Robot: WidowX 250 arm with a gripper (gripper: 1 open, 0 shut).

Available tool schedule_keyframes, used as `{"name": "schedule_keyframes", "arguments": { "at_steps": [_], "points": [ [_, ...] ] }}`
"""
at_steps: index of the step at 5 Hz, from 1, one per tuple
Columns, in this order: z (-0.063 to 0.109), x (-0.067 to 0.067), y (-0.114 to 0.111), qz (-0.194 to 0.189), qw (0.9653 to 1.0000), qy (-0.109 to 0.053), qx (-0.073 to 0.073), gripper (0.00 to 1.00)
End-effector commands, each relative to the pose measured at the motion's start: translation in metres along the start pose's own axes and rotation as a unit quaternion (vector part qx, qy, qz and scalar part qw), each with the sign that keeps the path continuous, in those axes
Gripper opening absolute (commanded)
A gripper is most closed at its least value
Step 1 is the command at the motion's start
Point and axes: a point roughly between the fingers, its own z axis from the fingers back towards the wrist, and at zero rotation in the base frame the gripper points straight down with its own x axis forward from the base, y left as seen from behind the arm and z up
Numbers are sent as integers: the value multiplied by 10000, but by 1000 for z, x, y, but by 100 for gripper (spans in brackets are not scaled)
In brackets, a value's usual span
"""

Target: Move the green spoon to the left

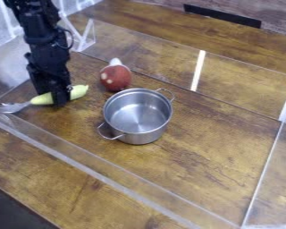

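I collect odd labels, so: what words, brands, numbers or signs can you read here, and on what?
None that can be read: no lettering shows on the pot, the spoon's handle or the red object. The dark arm is too blurred to tell.

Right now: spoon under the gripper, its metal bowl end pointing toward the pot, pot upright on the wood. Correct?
Not quite: the camera view shows the bowl end of the green spoon pointing away from the steel pot. Pot upright, spoon under the gripper: both right.
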Motion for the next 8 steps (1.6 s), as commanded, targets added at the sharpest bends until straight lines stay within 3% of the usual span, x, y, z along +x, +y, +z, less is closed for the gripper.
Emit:
{"name": "schedule_keyframes", "arguments": {
  "at_steps": [1, 3, 5, 8],
  "points": [
    [16, 7, 20, 271, 9992, -242, 142, 0],
    [10, -8, 53, 773, 9967, -254, 81, 0],
    [9, -7, 76, 918, 9955, -234, 39, 0],
    [9, 0, 76, 346, 9993, -137, -37, 0]
  ]
}}
